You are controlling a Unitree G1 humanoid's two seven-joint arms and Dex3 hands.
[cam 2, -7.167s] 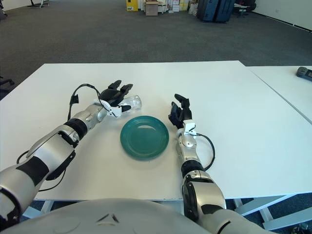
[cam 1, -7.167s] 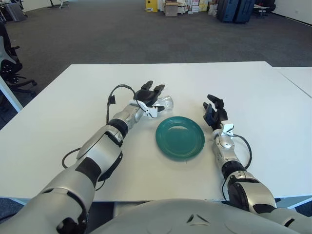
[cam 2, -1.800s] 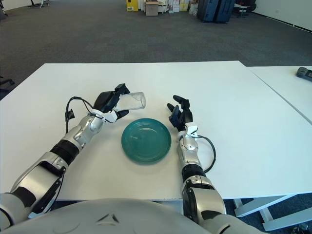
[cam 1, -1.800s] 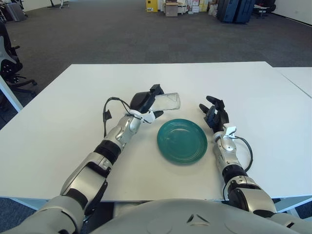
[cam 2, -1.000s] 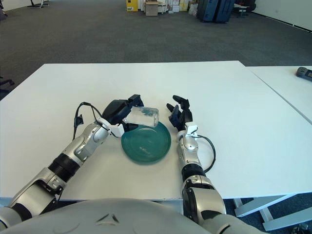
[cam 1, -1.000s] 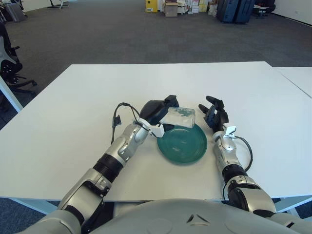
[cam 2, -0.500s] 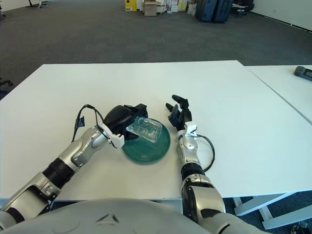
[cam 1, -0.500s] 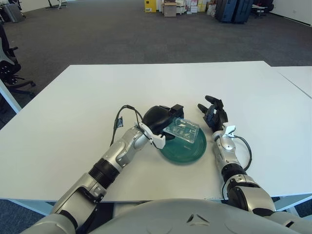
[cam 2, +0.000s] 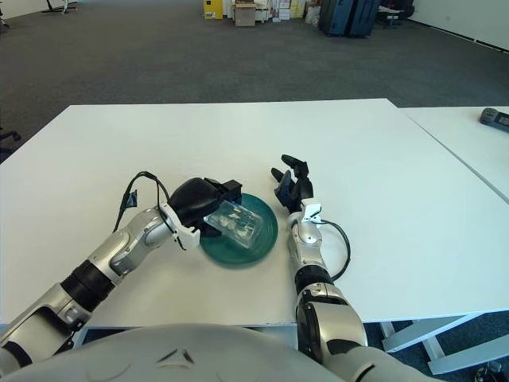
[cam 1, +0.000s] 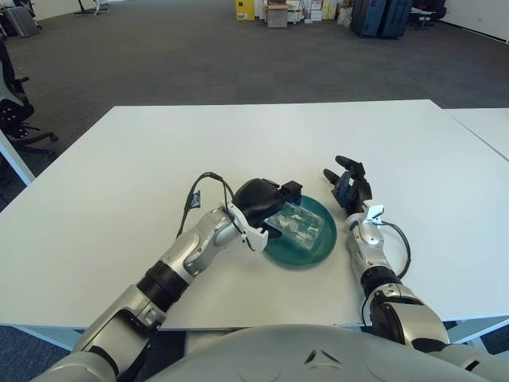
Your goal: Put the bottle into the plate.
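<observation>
A clear plastic bottle (cam 1: 296, 224) lies on its side inside the green plate (cam 1: 314, 247) near the middle of the white table. My left hand (cam 1: 262, 204) is over the plate's left rim, its fingers curled around the bottle's left end. My right hand (cam 1: 347, 185) shows just right of the plate with its fingers spread, holding nothing. In the right eye view the bottle (cam 2: 238, 221) sits low in the plate (cam 2: 258, 243).
The white table (cam 1: 119, 175) stretches wide around the plate. A second white table (cam 2: 469, 135) stands to the right with a dark device (cam 2: 495, 118) on it. Boxes and cases stand far back on the carpet.
My left hand has carried the bottle from the table left of the plate over to the plate and lowered it in. The right hand has stayed where it was.
</observation>
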